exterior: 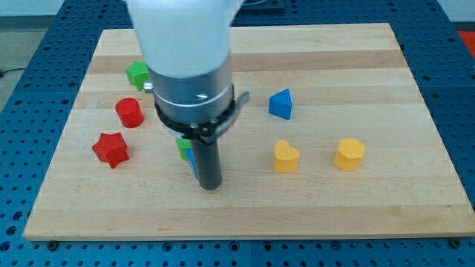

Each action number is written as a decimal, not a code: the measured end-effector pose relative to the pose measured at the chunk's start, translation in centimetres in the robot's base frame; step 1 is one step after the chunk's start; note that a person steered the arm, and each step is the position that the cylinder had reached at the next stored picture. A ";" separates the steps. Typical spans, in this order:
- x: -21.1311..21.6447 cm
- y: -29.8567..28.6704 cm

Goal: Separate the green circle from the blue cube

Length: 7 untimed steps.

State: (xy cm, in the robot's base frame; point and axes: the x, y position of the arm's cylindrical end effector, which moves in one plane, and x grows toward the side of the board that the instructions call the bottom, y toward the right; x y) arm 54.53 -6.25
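The green circle (182, 147) shows only as a small green sliver left of the rod, mostly hidden behind the arm. The blue cube (191, 161) shows as a thin blue edge just below the green one, touching or nearly touching it, also mostly hidden by the rod. My tip (211, 185) rests on the board right beside the blue cube, at its lower right.
On the wooden board (371, 215): a green star (136, 74) at the upper left, a red cylinder (129, 113), a red star (110, 149), a blue triangular block (280, 104), a yellow heart (285, 157) and a yellow hexagon (349, 153).
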 end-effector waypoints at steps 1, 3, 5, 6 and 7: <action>0.2 -0.8; 2.3 -4.9; -2.7 -4.7; -4.1 -4.0; -7.2 -3.7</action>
State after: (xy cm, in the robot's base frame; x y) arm 47.30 -9.95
